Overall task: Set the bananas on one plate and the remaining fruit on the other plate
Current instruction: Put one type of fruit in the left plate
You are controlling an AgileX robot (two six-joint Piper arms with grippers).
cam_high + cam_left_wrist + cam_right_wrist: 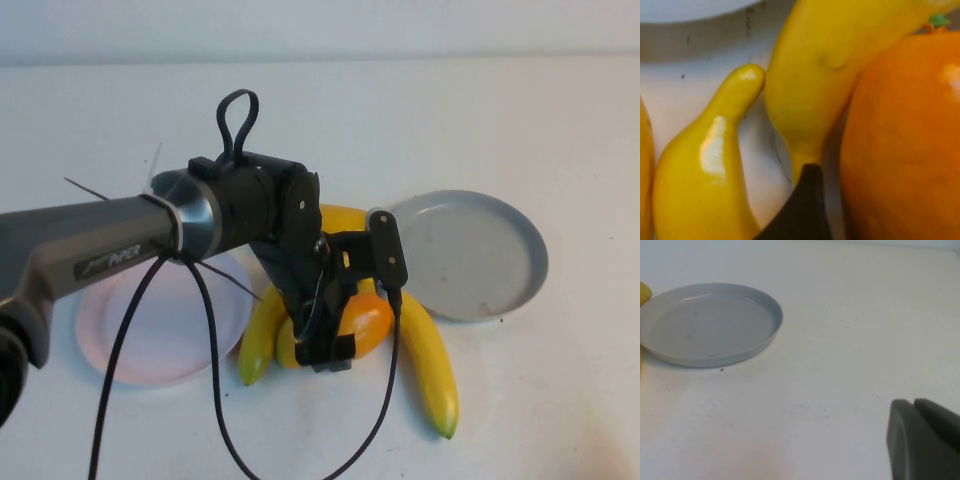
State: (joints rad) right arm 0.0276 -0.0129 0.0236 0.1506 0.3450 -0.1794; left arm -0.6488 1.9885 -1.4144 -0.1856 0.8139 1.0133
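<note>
My left gripper [357,300] hangs over the fruit pile mid-table, jaws open wide on either side of the orange fruit [366,325], not closed on it. One banana [432,365] lies to the right of it, another banana [260,338] to the left. In the left wrist view the orange fruit [905,140] fills the side next to one dark finger [807,205], with a banana [835,70] behind. The grey plate [475,252] and the pink plate [140,335] hold nothing. My right gripper [920,440] is shut, over bare table near the grey plate [715,325].
A second yellow piece [710,170] lies beside the banana in the left wrist view. The left arm's black cable [215,400] loops down over the pink plate's near edge. White tabletop runs all around the plates.
</note>
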